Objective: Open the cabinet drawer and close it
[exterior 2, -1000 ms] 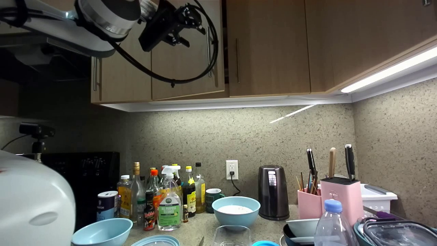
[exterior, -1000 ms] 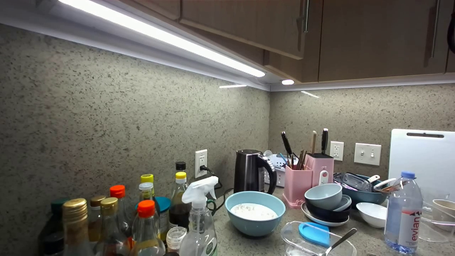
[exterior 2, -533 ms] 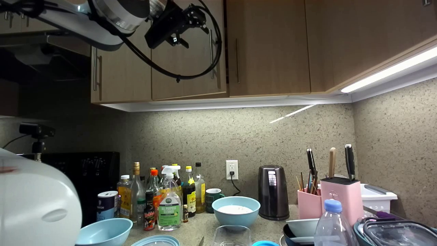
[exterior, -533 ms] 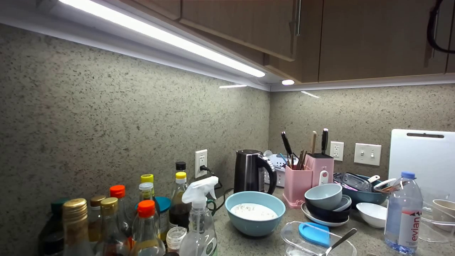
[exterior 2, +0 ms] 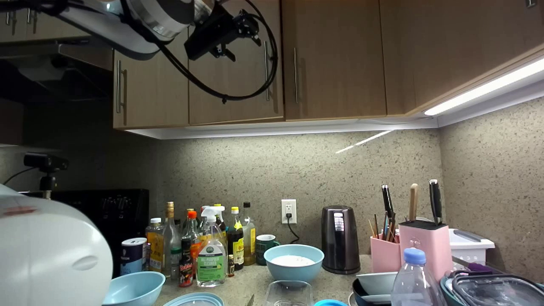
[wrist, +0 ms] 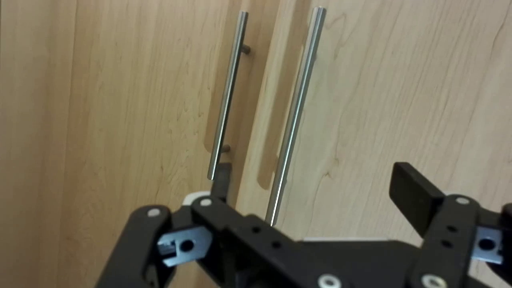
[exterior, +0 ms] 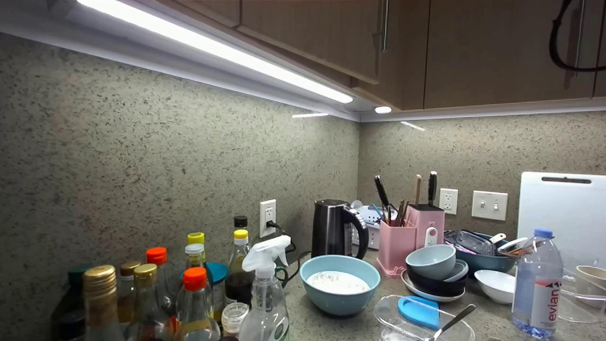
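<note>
The brown wooden cabinet door shows in both exterior views [exterior: 322,42] [exterior 2: 238,76] and fills the right of the wrist view [wrist: 380,100]. It stands slightly ajar, its handle edge a little proud of the neighbouring door. Its slim silver bar handle [exterior 2: 266,55] also shows in the wrist view [wrist: 296,116] and in an exterior view [exterior: 385,26]. My gripper [exterior 2: 246,49] is in front of this door, its fingers wide apart with nothing held. In the wrist view the gripper [wrist: 312,176] covers the handle's near end; I cannot tell whether it touches the door.
A neighbouring closed door [exterior 2: 335,63] with its own bar handle [wrist: 228,96] adjoins. A black cable loop [exterior 2: 224,98] hangs from the arm across the door. Below are bottles [exterior 2: 211,259], a blue bowl [exterior 2: 293,263], a kettle [exterior 2: 341,238] and a pink knife block [exterior 2: 425,242].
The cabinet door has swung inward, narrowing its gap to the neighbouring door. The arm and gripper have moved along with it, and the cable loop has come further into an exterior view.
</note>
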`<action>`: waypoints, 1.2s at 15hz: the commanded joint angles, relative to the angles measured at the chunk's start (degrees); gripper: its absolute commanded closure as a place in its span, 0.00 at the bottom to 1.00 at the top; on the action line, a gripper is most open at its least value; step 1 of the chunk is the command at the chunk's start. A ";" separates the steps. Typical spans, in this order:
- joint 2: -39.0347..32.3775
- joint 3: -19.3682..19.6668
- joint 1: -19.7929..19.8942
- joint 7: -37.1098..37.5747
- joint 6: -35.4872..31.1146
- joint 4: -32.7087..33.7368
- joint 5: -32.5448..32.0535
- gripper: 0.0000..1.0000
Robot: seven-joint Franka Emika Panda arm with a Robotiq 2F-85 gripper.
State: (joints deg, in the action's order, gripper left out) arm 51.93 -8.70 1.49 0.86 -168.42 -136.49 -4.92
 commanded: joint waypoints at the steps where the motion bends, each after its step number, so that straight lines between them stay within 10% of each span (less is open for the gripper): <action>1: -10.14 3.25 -6.59 -3.28 2.47 9.17 1.03 0.00; 18: -21.42 4.14 -8.35 -1.15 3.68 19.80 1.42 0.00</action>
State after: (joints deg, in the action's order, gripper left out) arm 30.55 -3.97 -7.54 0.27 -164.86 -116.84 -4.34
